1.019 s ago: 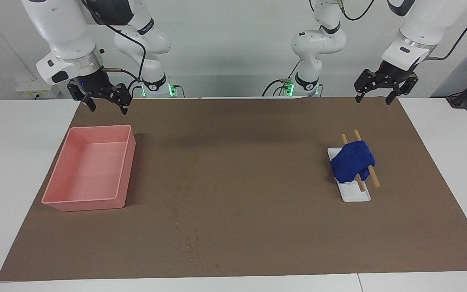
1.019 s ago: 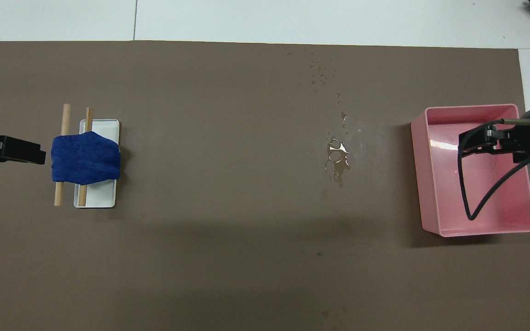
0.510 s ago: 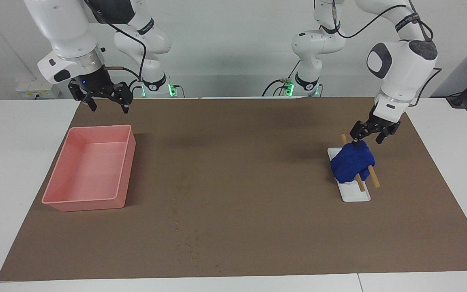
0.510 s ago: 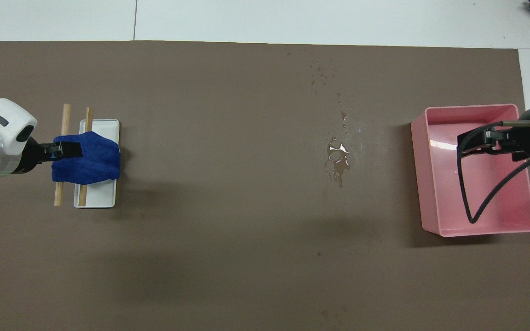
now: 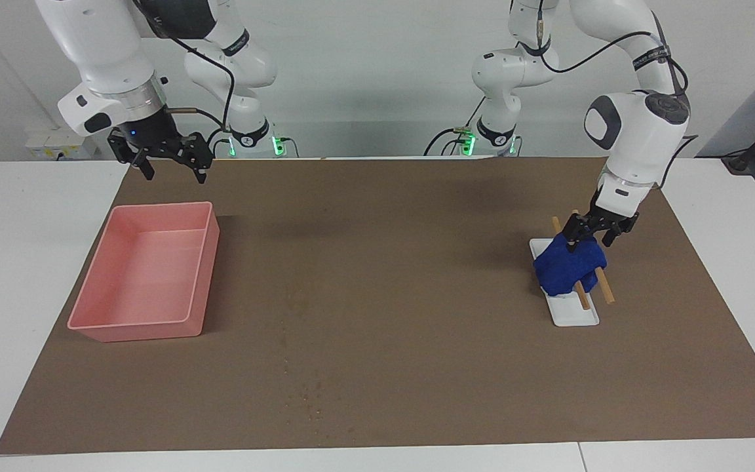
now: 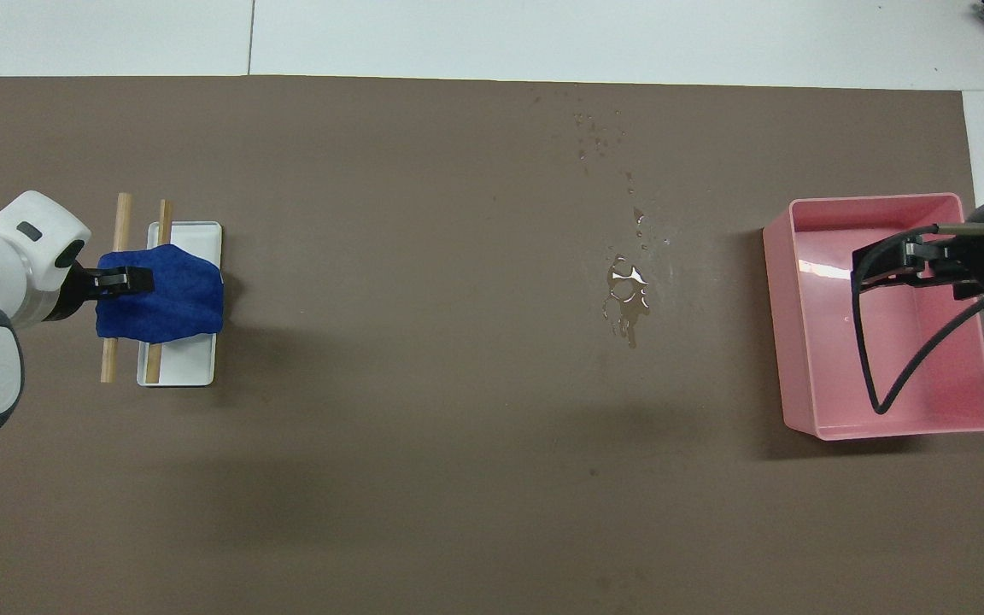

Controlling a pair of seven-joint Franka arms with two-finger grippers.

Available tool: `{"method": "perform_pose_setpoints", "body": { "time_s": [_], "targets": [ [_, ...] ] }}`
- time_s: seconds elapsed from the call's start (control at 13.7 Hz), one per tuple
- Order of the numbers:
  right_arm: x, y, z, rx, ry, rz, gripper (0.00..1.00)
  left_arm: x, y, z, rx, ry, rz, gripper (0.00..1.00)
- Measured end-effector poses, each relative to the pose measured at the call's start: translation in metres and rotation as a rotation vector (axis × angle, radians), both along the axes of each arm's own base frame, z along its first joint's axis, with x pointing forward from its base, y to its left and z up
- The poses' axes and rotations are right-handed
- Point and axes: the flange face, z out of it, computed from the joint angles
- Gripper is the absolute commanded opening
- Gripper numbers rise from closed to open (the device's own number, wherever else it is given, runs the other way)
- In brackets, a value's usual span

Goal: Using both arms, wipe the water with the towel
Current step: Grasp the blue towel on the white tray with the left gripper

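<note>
The deep-blue towel (image 5: 569,267) lies draped over two wooden sticks (image 5: 606,290) on a small white tray (image 5: 577,316) toward the left arm's end of the table; it also shows in the overhead view (image 6: 169,295). My left gripper (image 5: 588,240) is open and above the towel's edge, not yet around the fabric; overhead it (image 6: 120,280) covers the towel's end. A water puddle (image 6: 626,299) with a trail of droplets lies on the brown mat. My right gripper (image 5: 168,160) is open and waits in the air by the pink tray.
The pink tray (image 5: 206,262) stands toward the right arm's end of the table, also in the overhead view (image 6: 799,342). The brown mat (image 5: 384,262) covers most of the white table.
My left arm has swung in from the mat's edge and come down to above the towel. The towel has not moved. The right arm has stayed still.
</note>
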Motion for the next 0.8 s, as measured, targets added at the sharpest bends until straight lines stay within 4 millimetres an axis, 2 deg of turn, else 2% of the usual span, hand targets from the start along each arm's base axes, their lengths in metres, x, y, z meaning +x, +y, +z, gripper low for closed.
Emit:
{"method": "perform_pose_setpoints", "body": {
  "time_s": [0.22, 0.44, 0.8],
  "targets": [
    [0.000, 0.000, 0.000, 0.000, 0.000, 0.000, 1.00, 0.001, -0.012, 0.001, 0.054, -0.015, -0.001, 0.82],
    [0.000, 0.000, 0.000, 0.000, 0.000, 0.000, 1.00, 0.001, -0.016, -0.001, 0.070, -0.014, -0.009, 0.81],
    [0.000, 0.000, 0.000, 0.000, 0.000, 0.000, 1.00, 0.001, -0.016, -0.006, 0.071, -0.005, -0.010, 0.55]
  ]
}}
